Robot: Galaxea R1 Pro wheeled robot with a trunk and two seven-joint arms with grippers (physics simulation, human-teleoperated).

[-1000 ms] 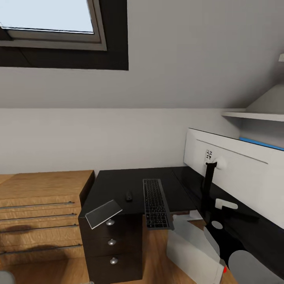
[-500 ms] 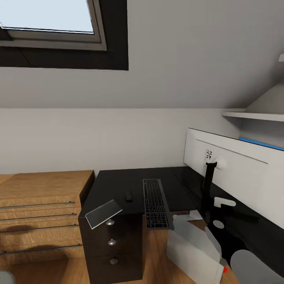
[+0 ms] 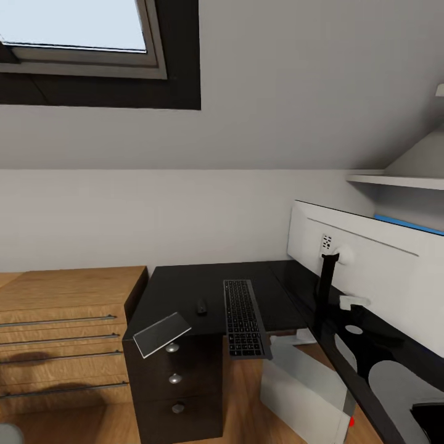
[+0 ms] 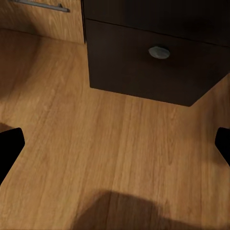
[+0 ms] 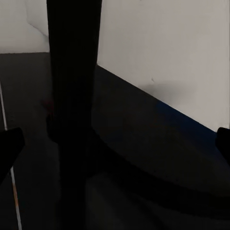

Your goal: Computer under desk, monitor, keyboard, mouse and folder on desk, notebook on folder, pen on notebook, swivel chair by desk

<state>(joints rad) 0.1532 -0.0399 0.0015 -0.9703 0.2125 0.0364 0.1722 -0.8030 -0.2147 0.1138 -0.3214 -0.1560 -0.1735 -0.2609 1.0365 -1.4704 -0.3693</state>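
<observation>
The keyboard (image 3: pixel 245 317) lies on the dark surface (image 3: pixel 179 287) with its near end overhanging the edge; the mouse (image 3: pixel 201 306) sits just beside it at 9 o'clock; the monitor (image 3: pixel 376 271) stands at 3 o'clock. Both the left gripper (image 4: pixel 115 143) and the right gripper (image 5: pixel 115 143) are spread wide, holding nothing. Risk: the right arm, close to the monitor stand (image 5: pixel 74 96), may knock it; a nudge may tip the keyboard off.

The desk (image 3: pixel 185 290) looks glossy black, the dresser (image 3: pixel 61 333) and floor (image 4: pixel 96 153) warm wood grain, the drawer knobs (image 3: pixel 175 378) shiny metal.
</observation>
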